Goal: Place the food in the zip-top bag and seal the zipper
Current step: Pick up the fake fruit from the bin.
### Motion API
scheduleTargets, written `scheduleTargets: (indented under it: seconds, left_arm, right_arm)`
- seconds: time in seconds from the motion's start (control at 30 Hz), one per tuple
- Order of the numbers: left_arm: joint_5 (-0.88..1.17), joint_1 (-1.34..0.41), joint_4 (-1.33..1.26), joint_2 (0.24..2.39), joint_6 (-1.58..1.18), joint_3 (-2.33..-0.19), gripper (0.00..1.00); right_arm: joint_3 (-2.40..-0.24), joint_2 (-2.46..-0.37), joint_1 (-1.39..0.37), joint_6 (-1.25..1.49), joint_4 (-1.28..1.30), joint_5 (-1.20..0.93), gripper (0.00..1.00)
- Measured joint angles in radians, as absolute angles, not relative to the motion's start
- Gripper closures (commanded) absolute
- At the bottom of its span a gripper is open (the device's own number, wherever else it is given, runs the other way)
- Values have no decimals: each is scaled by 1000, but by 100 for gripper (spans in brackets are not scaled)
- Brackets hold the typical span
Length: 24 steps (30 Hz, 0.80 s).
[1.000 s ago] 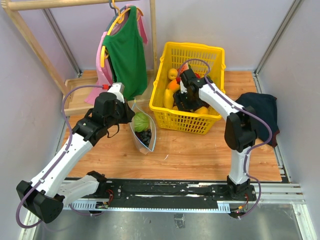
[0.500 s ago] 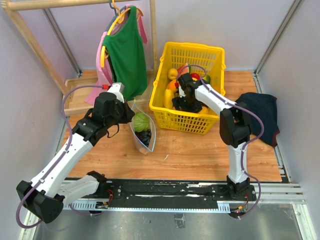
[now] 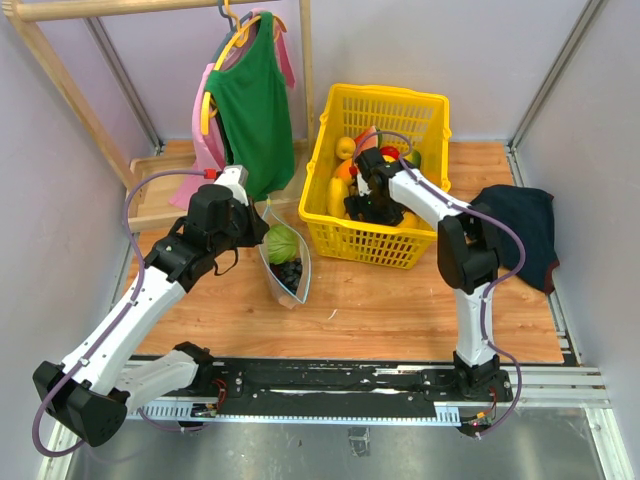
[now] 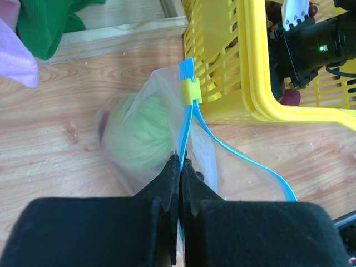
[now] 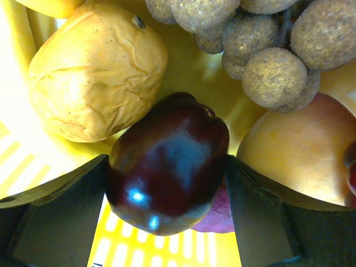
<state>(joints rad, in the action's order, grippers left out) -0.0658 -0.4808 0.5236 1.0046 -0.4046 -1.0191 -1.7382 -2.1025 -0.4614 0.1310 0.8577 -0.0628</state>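
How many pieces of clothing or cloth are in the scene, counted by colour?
Green top: 1
Pink garment: 1
Dark cloth: 1
Total: 3

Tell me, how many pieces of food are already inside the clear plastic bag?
2 that I can see: a round green cabbage at the far end of the clear plastic zip-top bag, and a dark purple grape bunch just nearer. More could be hidden beneath them.
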Motion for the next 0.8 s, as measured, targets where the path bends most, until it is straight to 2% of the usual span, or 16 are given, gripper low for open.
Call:
scheduleTargets:
  seconds: [0.17,0.3,0.8]
  left_arm:
    - [-66,-481,524,1005,-405,-1019,100]
    - [-65,-481,524,1005,-405,-1019,100]
    - [-65,-480,520,1005,-405,-1016,100]
  right_arm:
    - [-1734,-2091,-460,131,856,-63,42]
    - [-1715,-2044,-459,136,855,-62,44]
    - [-1685,-1666,-461,169,775,-42,51]
